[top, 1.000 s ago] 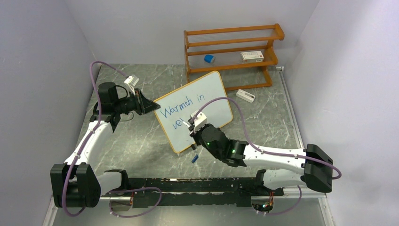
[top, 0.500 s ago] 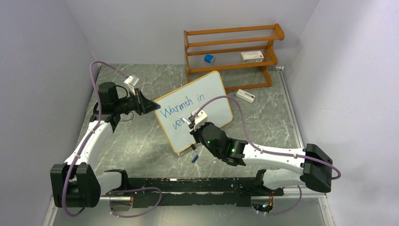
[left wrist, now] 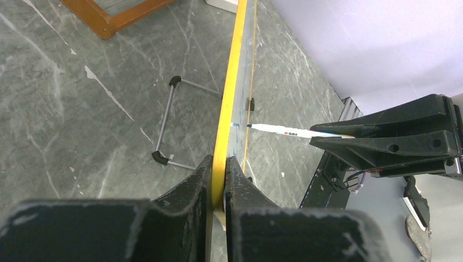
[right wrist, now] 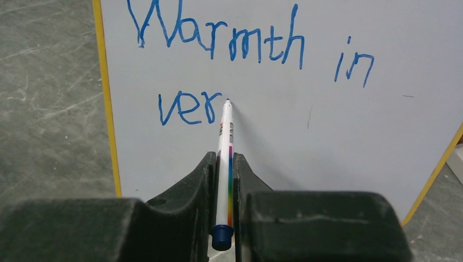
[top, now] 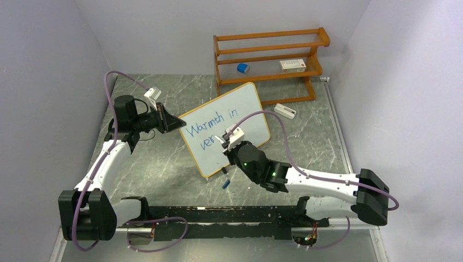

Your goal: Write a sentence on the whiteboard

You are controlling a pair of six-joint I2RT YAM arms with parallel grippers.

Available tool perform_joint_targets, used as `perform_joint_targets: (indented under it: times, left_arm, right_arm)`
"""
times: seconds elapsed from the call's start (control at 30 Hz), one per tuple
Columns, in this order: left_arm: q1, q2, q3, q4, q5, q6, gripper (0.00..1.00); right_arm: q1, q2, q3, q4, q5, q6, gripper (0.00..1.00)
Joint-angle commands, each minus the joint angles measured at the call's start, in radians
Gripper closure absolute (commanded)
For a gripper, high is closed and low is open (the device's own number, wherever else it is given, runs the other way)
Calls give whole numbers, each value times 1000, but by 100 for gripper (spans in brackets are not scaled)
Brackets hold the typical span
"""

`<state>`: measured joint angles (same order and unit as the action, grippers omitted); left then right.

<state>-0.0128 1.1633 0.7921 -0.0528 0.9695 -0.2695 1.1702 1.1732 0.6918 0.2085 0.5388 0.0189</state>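
Note:
The whiteboard [top: 240, 112] stands tilted on the table, its yellow-orange frame edge-on in the left wrist view [left wrist: 232, 87]. Blue handwriting [right wrist: 218, 41] reads "Warmth in" with "ver" [right wrist: 188, 108] below. My left gripper [top: 177, 123] is shut on the board's left edge [left wrist: 219, 180]. My right gripper [top: 224, 143] is shut on a white marker [right wrist: 225, 147] with a rainbow stripe and blue end. Its tip is just off the board, right of "ver". The marker also shows in the left wrist view [left wrist: 278, 130].
An orange wooden shelf rack [top: 270, 63] stands behind the board, holding a blue object [top: 243, 68] and a white box [top: 292, 65]. A white eraser-like block [top: 285, 111] lies right of the board. A blue cap [top: 225, 184] lies near the board's front corner.
My right gripper has moved the marker a little to the right along the second line, and "ver" now shows complete. The left arm and the board have not moved.

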Motion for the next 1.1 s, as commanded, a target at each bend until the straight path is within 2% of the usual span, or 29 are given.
perform_joint_targets:
  times: [0.0,0.27,1.07]
  left_arm:
    - [11,16,-7,-46,-87,45,95]
    - [11,15,-8,-46,-88,44,95]
    - [11,13,-8,-42,-84,44,95]
  right_arm:
    - [-5,-47,-22,-19,0,16,100]
    - [-5,-14,-15,-14,-35,19,100]
    - [-24,17,-2,25,44,8,100]
